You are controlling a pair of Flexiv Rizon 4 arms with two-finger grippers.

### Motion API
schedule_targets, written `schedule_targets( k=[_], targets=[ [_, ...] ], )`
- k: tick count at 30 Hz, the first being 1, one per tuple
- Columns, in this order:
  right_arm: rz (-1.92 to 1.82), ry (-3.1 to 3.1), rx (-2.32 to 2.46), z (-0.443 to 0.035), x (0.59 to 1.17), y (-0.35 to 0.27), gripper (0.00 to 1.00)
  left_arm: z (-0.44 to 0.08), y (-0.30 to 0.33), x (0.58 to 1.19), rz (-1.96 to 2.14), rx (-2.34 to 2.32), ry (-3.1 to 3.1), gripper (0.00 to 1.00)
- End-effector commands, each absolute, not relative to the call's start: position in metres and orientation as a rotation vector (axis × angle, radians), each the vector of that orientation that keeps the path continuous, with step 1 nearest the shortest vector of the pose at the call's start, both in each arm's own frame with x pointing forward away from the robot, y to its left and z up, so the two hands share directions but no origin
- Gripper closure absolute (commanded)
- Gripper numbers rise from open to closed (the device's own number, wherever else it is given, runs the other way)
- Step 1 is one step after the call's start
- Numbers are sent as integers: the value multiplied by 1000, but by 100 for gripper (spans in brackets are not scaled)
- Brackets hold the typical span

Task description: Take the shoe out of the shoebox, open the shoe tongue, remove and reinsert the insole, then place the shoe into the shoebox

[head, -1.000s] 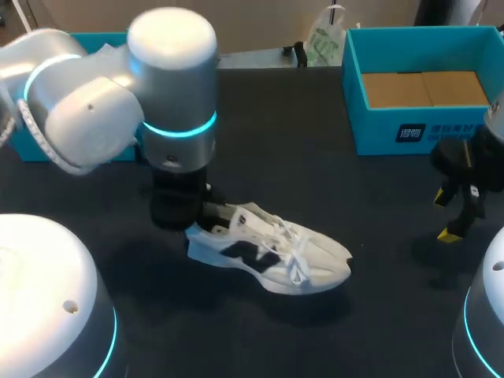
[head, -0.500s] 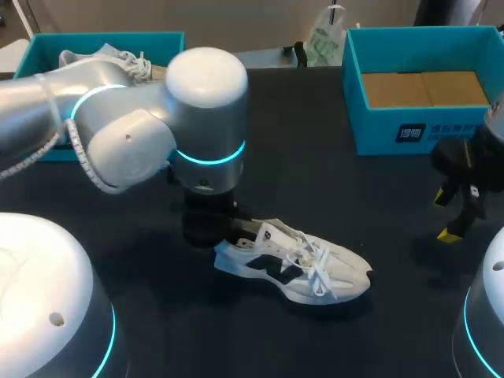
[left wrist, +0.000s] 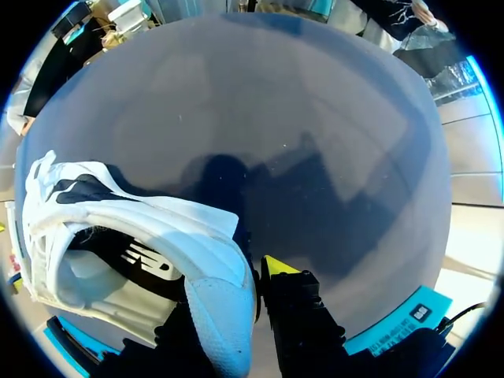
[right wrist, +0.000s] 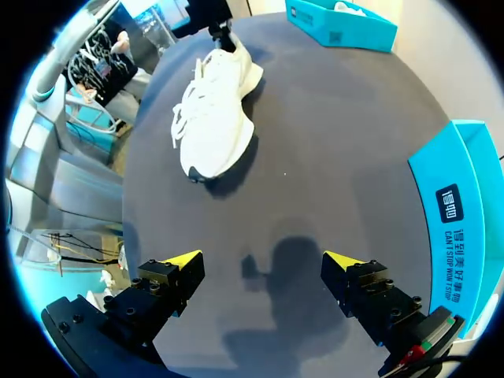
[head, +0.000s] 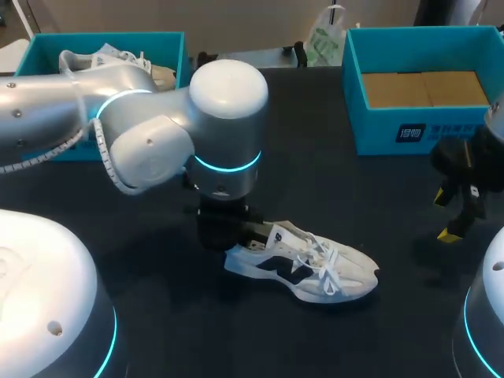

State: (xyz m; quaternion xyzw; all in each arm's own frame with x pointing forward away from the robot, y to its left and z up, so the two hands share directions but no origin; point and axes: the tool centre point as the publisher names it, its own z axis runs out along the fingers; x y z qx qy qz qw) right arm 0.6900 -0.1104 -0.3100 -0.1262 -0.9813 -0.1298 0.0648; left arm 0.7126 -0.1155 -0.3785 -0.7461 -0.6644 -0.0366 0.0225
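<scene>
The left fingers (left wrist: 276, 268) are clamping the heel of the white shoe (head: 303, 264), toe pointing four o'clock on the surface (head: 315, 181). The right fingers (right wrist: 179, 264) are hanging wide apart. A blue box (head: 378, 138), at the shoe's two o'clock, is carrying a black label (head: 409, 132).

shoe (head: 303, 268) mid-table (head: 315, 173), toe right | left gripper (left wrist: 253, 276) at heel | left box (head: 110, 37) back left | right box (head: 378, 130) back right | right gripper (right wrist: 264, 261) right of shoe, well apart
</scene>
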Motion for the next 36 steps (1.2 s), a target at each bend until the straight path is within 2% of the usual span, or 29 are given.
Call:
schedule_targets(
  k=[1,22,24,26,27,28,29,36],
  targets=[
    [-392,-2963,-381,-310,689,-111,0,-388,-119,716,-122,-2305,-2064,100],
    [-392,-2963,-381,-310,689,-111,0,-396,-126,719,-43,-2335,-2058,100],
    [-392,-2963,-381,-310,689,-111,0,-397,-127,718,-35,-2348,-2045,69],
    [-392,-2963,-381,-310,689,-111,0,-395,-128,716,-35,-2357,-2040,57],
    [-392,-2963,-381,-310,689,-111,0,-393,-128,716,-26,-2361,-2040,22],
    [-392,-2963,-381,-310,689,-111,0,-391,-129,715,-22,-2366,-2039,3],
    [-392,-2963,-381,-310,689,-111,0,-388,-129,715,-5,-2376,-2042,0],
    [-392,-2963,-381,-310,689,-111,0,-360,-127,708,97,-2405,-2083,0]
  ],
)
